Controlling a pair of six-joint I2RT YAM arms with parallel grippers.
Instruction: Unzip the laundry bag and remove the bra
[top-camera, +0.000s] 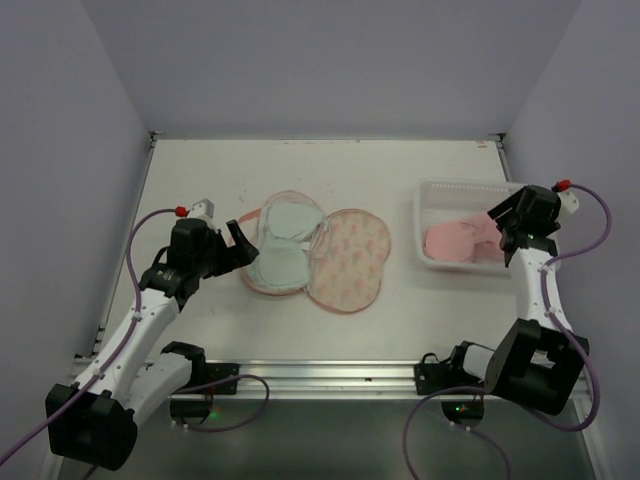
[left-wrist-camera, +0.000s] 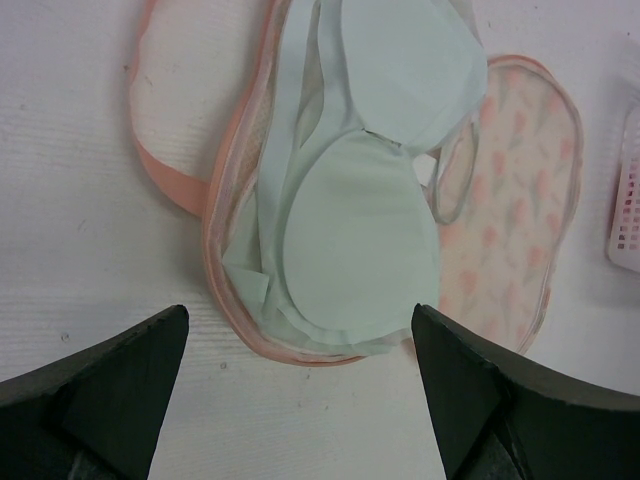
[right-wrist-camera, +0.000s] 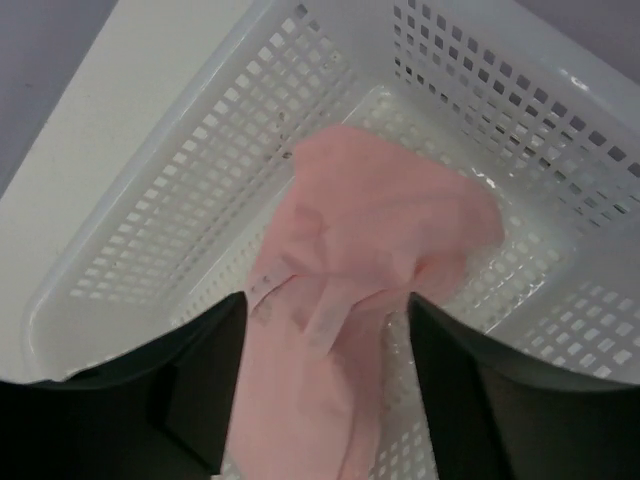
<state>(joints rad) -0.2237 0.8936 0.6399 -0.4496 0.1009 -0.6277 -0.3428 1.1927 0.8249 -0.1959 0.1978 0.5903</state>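
Laundry bag (top-camera: 352, 262) lies unzipped and spread flat near the middle of the counter (top-camera: 200, 180), its printed flap folded out to the right and its mesh-lined half to the left. A pale mint bra (top-camera: 285, 245) rests on that left half with its cups facing up, one above the other in the top view, and a thin strap loops over toward the printed flap. The left gripper (top-camera: 240, 248) sits just beside the bag's left edge with its fingers spread wide, grasping nothing. In the left wrist view the bra (left-wrist-camera: 360, 230) and the bag (left-wrist-camera: 510, 200) lie beyond the left gripper (left-wrist-camera: 300, 320), untouched. Well apart to the right stands a white lattice basket (top-camera: 425, 225) with a pink garment (top-camera: 455, 240) inside. The right gripper (top-camera: 503, 228) hangs over the basket. In its wrist view the right gripper (right-wrist-camera: 326, 305) has its fingers parted, the pink garment (right-wrist-camera: 380, 220) lying between them on the floor of the basket (right-wrist-camera: 200, 190), released rather than pinched.
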